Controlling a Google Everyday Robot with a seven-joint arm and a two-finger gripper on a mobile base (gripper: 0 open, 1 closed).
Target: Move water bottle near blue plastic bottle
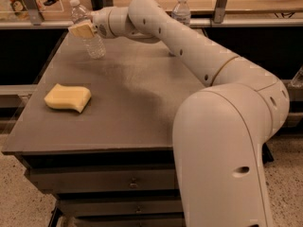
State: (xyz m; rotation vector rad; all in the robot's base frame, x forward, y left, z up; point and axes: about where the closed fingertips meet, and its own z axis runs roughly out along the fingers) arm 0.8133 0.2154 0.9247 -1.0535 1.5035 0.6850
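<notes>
Nearest me, a yellow sponge (67, 97) lies on the grey table (142, 108). Beyond the sponge, toward the far edge, the gripper (81, 30) is closing on the water bottle (93, 44) high up and tilts it, probably for carrying. Farther back, well right of the sponge, stands the blue plastic bottle (181, 9), its destination.

The white arm stretches forward and left (elbow bent), its gripper (83, 30) far out, closing on the water bottle (94, 44).
</notes>
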